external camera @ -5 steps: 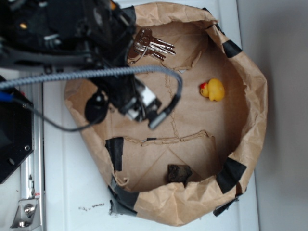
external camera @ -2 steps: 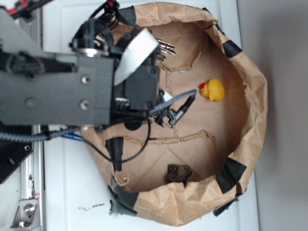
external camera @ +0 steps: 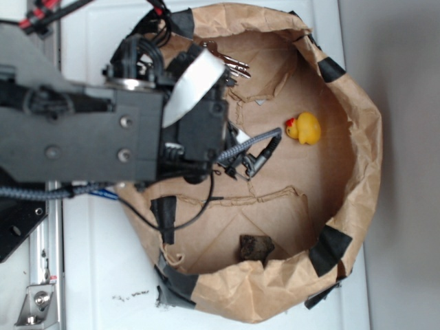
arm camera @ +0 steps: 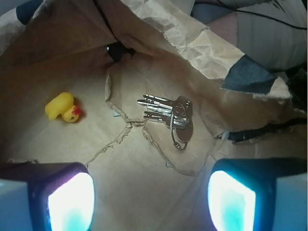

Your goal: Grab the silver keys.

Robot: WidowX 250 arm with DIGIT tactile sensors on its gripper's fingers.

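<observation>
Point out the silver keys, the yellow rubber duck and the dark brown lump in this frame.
silver keys (arm camera: 169,115): wrist view, on the overlapping key heads beside the ring.
yellow rubber duck (external camera: 305,128): exterior view, on its body.
dark brown lump (external camera: 255,247): exterior view, on its top face, near the bag's lower wall.

A white bench (external camera: 103,275) carries a brown paper bag (external camera: 357,137), rolled down and patched with black tape. On the bag's floor lie the silver keys (arm camera: 169,114) at 12 o'clock, a yellow duck (external camera: 304,128) at 3 o'clock, and a dark lump (external camera: 255,248) at 6 o'clock.
</observation>
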